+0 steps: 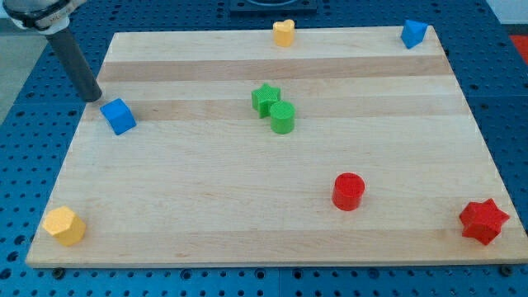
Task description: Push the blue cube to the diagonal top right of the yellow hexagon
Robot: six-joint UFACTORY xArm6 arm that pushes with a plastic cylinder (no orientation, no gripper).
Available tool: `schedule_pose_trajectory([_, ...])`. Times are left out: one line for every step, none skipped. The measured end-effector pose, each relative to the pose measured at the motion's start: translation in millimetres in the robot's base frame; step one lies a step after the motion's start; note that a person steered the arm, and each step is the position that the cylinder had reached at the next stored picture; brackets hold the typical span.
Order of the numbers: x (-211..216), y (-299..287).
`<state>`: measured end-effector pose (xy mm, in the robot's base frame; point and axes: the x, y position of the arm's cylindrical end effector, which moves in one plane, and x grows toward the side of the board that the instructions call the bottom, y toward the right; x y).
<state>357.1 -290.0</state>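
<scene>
My tip [93,96], a bare rod with no claw to open or close, sits just upper-left of the blue cube [119,115], well above the yellow hexagon [64,225] on the counter [247,223], placed to shove it down-right.

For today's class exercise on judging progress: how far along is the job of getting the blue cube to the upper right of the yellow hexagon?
Done: nothing placed yet. The blue cube sits at the board's left edge, well above the yellow hexagon in the bottom-left corner.
In hand: my tip stands just up and left of the cube, close to it; contact is unclear.
Left: push the cube down the view until it lies diagonally up-right of the hexagon.
</scene>
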Motion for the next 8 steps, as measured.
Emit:
schedule_pose_trajectory([9,9])
schedule_pose_trajectory([18,23])
schedule_pose_trajectory([21,45])
schedule_pose_trajectory([33,61])
schedule_pose_trajectory([52,61])
schedule_pose_trajectory([74,62])
schedule_pose_trajectory([94,63])
schedule_pose_trajectory([112,63])
